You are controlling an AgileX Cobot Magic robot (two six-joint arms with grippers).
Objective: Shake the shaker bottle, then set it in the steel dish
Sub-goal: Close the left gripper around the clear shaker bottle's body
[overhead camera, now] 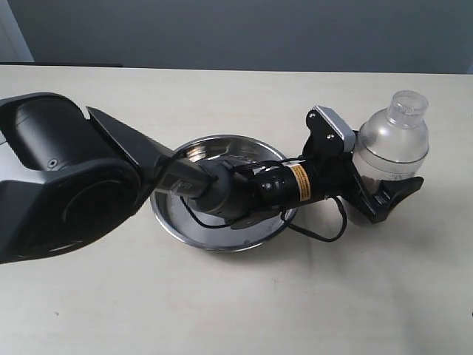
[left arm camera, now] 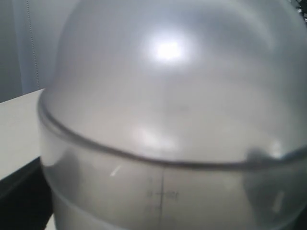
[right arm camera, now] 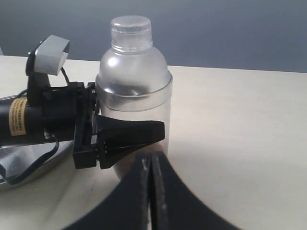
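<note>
The shaker bottle (overhead camera: 392,137) stands upright on the table to the right of the steel dish (overhead camera: 177,225). It is clear plastic with a frosted dome and a small round cap. My left arm reaches over the dish, and my left gripper (overhead camera: 388,181) is open with its jaws straddling the bottle's lower body. One black finger (right arm camera: 129,136) crosses in front of the bottle (right arm camera: 134,81); the other is hidden behind it. In the left wrist view the bottle's dome (left arm camera: 168,96) fills the picture. My right gripper (right arm camera: 151,165) is shut and empty, raised above the table away from the bottle.
The large black link of my left arm (overhead camera: 66,185) covers the left side of the exterior view, above the table. A black cable (overhead camera: 325,233) loops over the dish's right rim. The dish's edge (right arm camera: 36,155) shows beside the bottle. A grey wall (overhead camera: 244,29) runs behind the table's far edge.
</note>
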